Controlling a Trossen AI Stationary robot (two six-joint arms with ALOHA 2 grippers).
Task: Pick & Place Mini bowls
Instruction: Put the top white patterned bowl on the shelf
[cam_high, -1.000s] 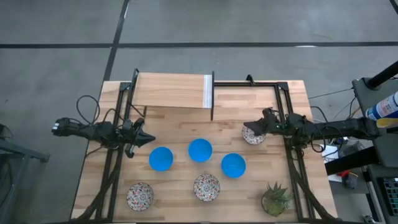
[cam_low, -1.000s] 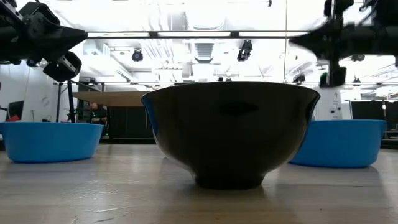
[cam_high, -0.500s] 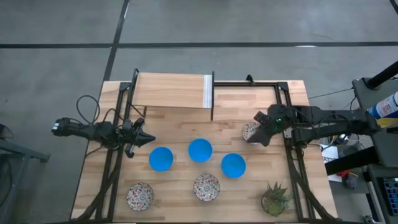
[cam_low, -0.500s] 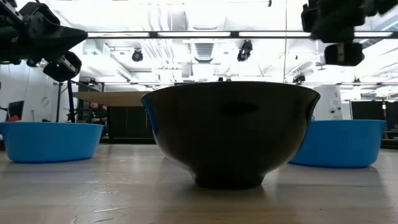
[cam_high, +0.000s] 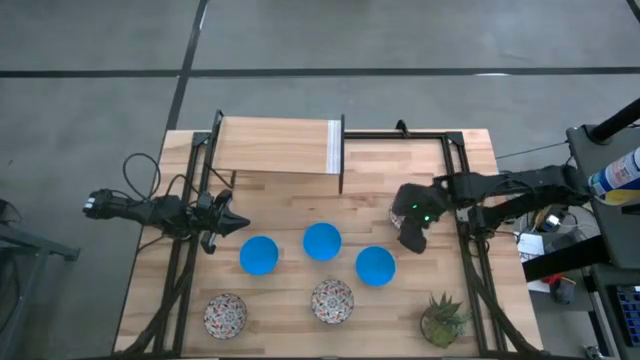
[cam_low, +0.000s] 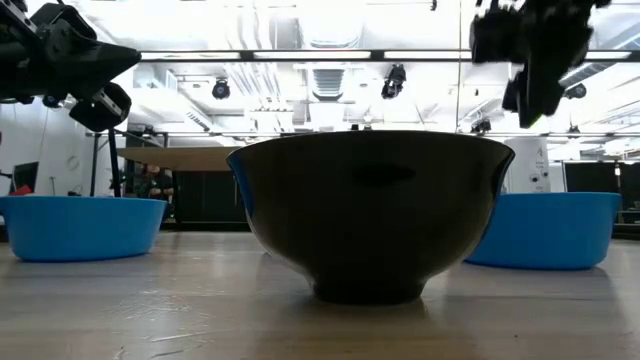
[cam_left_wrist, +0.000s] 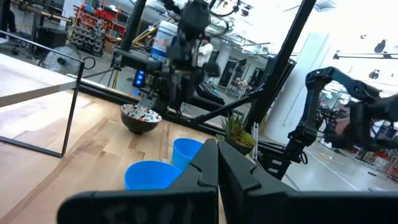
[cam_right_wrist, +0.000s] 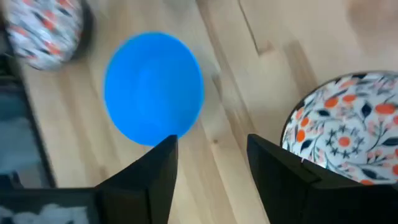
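Note:
Three blue mini bowls (cam_high: 259, 254) (cam_high: 321, 241) (cam_high: 375, 265) stand in a row across the middle of the table. Two patterned mini bowls (cam_high: 225, 314) (cam_high: 332, 300) stand nearer the front edge. A third patterned bowl (cam_high: 400, 210) stands at the right, partly hidden by my right arm. My right gripper (cam_high: 412, 240) is open, points down and hangs above the table between that bowl (cam_right_wrist: 348, 124) and the right blue bowl (cam_right_wrist: 153, 87), touching neither. My left gripper (cam_high: 238, 222) is shut and empty, level above the table's left side, beyond the left blue bowl.
A small green potted plant (cam_high: 443, 318) stands at the near right corner. A raised wooden board (cam_high: 275, 147) with a black frame stands at the far left. Black frame rails (cam_high: 465, 240) run along both table sides. In the low view the near patterned bowl (cam_low: 370, 215) fills the middle.
My right gripper has moved from over the right patterned bowl toward the table's near edge. It has tipped from level to pointing down at the table. The bowls have not moved. My left arm has kept still.

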